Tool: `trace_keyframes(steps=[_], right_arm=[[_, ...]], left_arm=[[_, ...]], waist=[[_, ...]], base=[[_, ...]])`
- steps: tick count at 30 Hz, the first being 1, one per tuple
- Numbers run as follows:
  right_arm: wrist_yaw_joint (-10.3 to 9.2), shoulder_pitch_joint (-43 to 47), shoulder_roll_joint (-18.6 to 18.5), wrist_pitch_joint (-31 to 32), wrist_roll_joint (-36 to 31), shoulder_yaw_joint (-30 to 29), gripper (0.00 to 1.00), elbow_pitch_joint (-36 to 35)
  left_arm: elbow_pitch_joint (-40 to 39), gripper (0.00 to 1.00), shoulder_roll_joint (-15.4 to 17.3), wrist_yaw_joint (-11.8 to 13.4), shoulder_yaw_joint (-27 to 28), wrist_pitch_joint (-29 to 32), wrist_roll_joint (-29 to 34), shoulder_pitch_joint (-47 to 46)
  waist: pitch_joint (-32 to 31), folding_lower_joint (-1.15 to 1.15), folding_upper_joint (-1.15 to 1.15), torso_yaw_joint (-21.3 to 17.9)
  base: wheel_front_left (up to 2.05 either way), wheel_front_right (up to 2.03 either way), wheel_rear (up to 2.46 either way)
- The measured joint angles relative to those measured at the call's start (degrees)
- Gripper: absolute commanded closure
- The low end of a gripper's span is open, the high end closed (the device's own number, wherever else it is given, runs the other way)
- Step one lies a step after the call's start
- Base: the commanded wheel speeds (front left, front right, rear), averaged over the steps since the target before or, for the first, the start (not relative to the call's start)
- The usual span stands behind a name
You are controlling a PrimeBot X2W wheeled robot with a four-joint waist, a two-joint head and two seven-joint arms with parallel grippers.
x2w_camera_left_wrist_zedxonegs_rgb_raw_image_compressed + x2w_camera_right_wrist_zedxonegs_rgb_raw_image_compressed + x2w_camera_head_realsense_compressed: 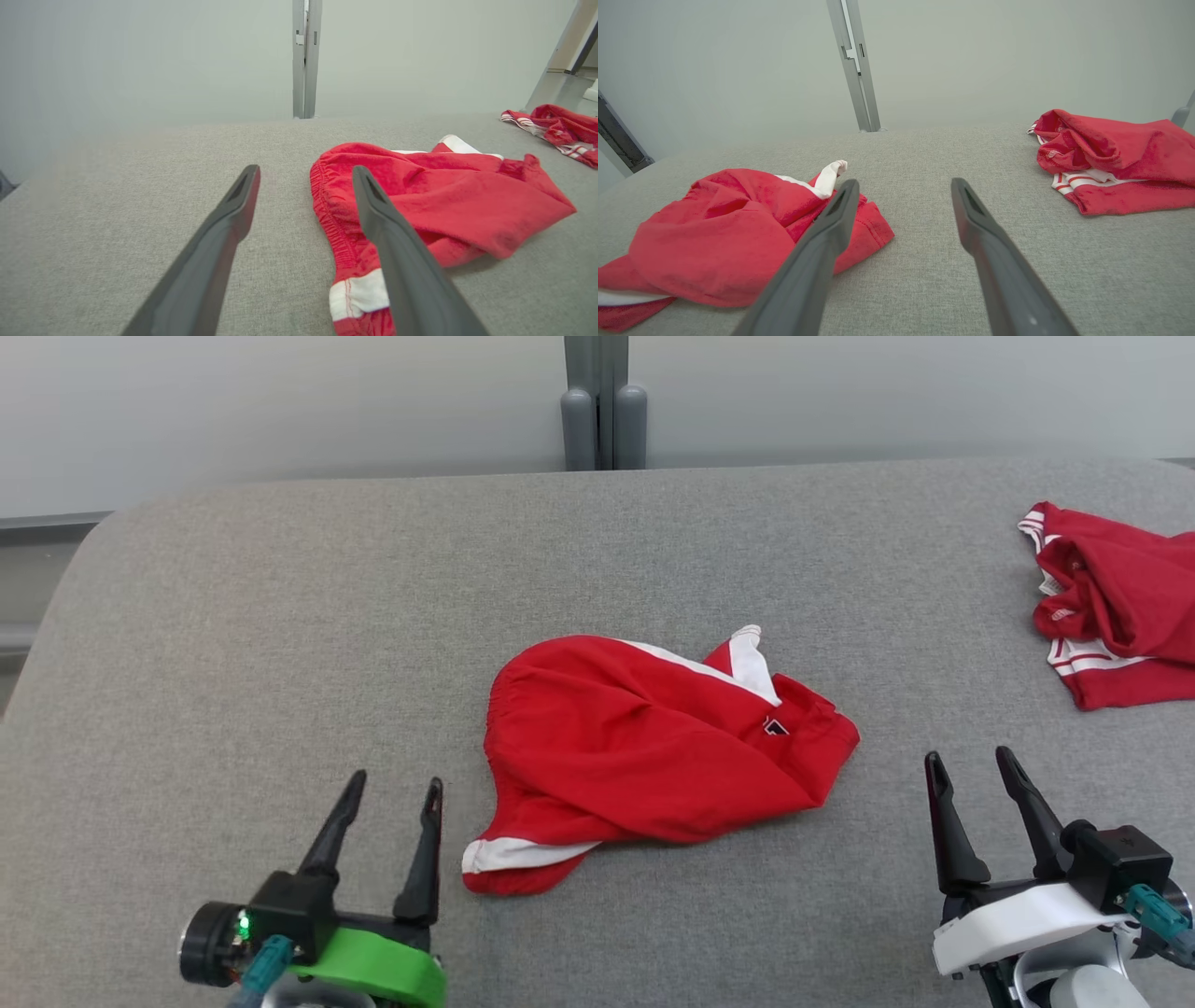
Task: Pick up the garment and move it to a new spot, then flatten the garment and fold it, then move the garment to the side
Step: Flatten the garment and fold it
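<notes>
A crumpled red garment (644, 747) with white trim lies in the middle of the grey padded table (280, 644). It also appears in the left wrist view as the garment (444, 200) and in the right wrist view as the garment (724, 233). My left gripper (392, 789) stands open just left of its lower white-edged corner, with nothing between the fingers. My right gripper (971, 761) hovers open to the garment's right, also empty. Seen from the wrists, the left gripper (306, 170) and the right gripper (903, 184) both have spread jaws.
A second red garment with white stripes (1116, 602) lies bunched at the table's far right edge. A grey post (604, 401) rises behind the table's back edge against a pale wall. Bare grey surface surrounds the middle garment.
</notes>
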Motion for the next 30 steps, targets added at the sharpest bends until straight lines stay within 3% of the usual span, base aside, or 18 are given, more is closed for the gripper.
trace_keyframes(steps=[11,22,30], right_arm=[[0.0,1.1,-0.5,0.0,0.1,0.3,0.0,1.2],[0.0,-4.0,-2.1,0.0,0.1,4.2,0.0,5.8],[0.0,-13.7,-4.7,0.0,-0.1,8.4,0.0,16.8]], left_arm=[[-3.8,0.0,-1.2,0.3,12.1,0.0,0.9,2.6],[-3.5,0.0,-2.5,-1.7,13.2,0.0,3.5,3.0],[-2.7,0.0,-3.2,-2.3,12.3,0.0,3.8,1.5]], waist=[[-1.8,0.0,0.0,0.7],[-1.5,0.0,0.0,2.5],[0.7,0.0,0.0,4.9]], base=[[0.0,0.0,0.0],[0.0,0.0,0.0],[0.0,0.0,0.0]])
